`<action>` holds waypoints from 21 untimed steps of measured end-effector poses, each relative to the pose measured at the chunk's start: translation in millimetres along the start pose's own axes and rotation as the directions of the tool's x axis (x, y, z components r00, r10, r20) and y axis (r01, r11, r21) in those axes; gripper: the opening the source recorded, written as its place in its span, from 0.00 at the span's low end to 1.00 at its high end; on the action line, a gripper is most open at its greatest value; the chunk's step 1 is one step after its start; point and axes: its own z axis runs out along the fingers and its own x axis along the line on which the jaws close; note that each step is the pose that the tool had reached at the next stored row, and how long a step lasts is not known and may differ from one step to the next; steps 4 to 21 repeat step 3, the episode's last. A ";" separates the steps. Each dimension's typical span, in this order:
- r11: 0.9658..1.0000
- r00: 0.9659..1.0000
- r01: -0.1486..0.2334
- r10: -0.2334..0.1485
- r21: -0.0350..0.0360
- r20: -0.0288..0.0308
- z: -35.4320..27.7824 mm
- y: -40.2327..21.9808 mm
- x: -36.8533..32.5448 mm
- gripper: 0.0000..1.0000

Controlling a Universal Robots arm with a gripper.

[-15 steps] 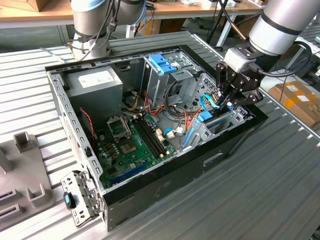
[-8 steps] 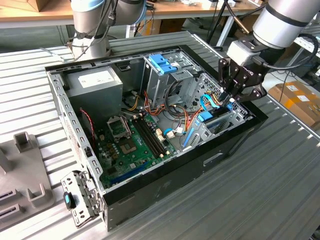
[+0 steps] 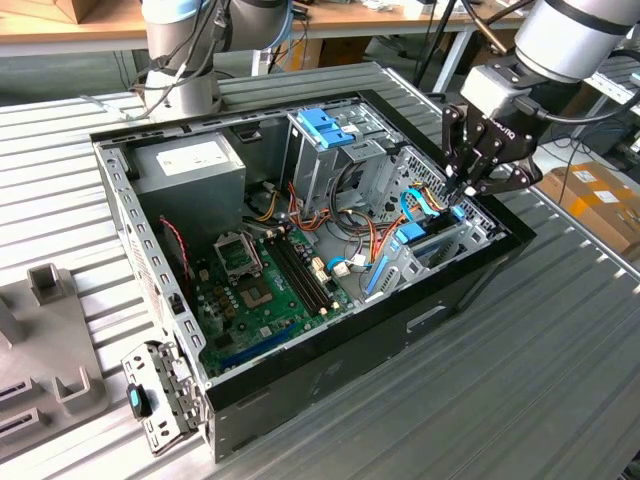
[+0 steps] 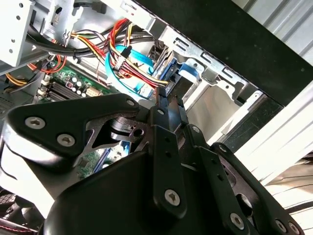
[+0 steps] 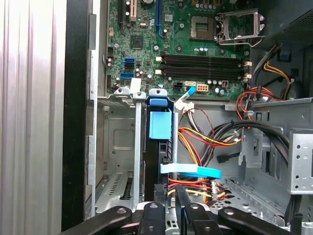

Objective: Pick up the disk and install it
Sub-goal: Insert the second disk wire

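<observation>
The disk stands on edge in a metal bay at the front of the open computer case. Its light-blue rail shows in the first wrist view. In the exterior view the disk sits low in the bay on that view's right. My gripper hangs just above it, pointing down into the case. In both wrist views the fingers are slightly apart with nothing between them. The gripper has its tips right at the blue end of the disk; I cannot tell if they touch.
A grey power-supply box fills the case's back corner and the green motherboard lies on its floor. A drive cage with a blue latch stands mid-case. Loose cables and a blue flat cable crowd the bay. Grey fixtures sit outside.
</observation>
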 end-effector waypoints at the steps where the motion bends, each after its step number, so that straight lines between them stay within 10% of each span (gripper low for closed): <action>1: 1.000 1.000 0.000 0.000 0.000 0.000 -0.5 0.0 0.0 0.24; 21: 1.000 1.000 0.000 0.000 0.000 0.000 -0.7 0.0 0.0 0.24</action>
